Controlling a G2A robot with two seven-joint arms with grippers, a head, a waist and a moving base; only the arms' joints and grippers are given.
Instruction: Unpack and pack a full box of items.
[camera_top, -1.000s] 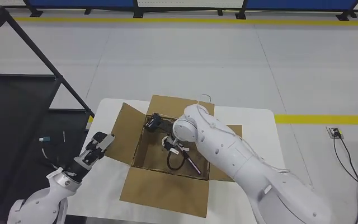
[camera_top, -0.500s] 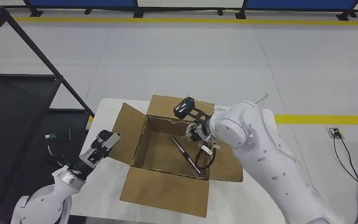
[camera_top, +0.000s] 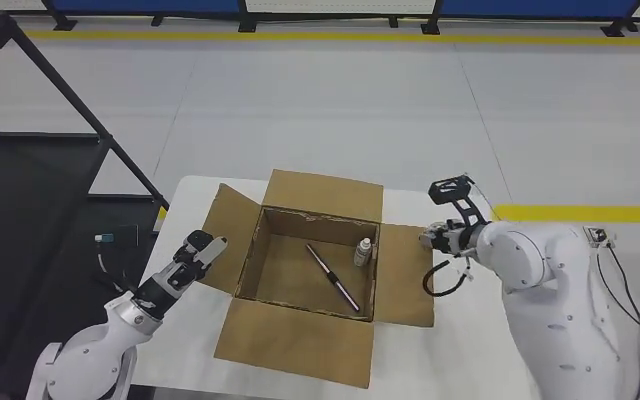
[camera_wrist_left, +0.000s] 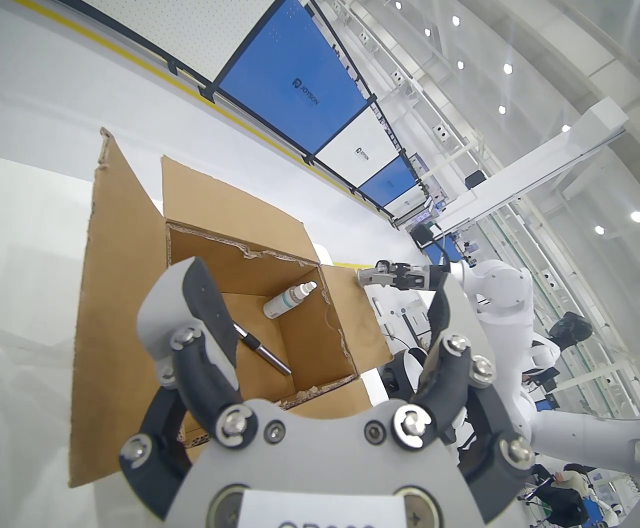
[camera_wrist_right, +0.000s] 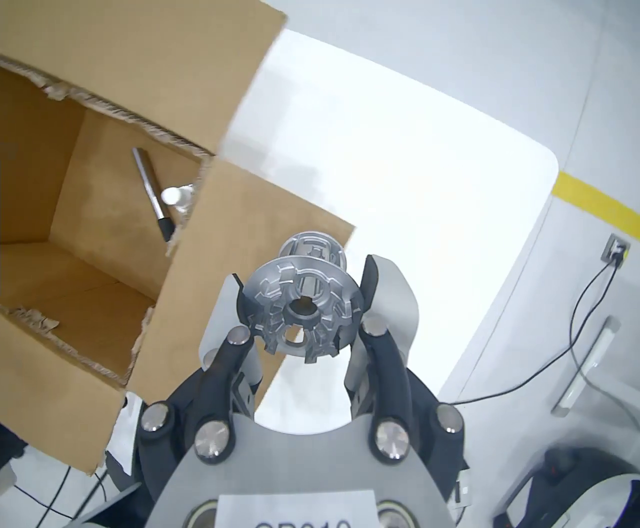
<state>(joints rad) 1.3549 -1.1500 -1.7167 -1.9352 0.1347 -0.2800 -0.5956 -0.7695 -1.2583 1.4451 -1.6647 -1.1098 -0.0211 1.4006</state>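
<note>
Bottle (camera_top: 363, 252) beside rod (camera_top: 332, 278) in box (camera_top: 325, 190) on table (camera_top: 440, 350)

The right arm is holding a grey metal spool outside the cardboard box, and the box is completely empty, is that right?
Not empty: the top view shows a small white bottle and a metal rod inside the box. The rest holds: the right end effector grips the spool outside it.

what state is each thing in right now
box: open, flaps folded out
pen: lying flat on the box floor
bottle: in the box by a wall, capped
spool: held in the air, outside the box opening
right gripper: shut on spool
left gripper: open, empty
</note>
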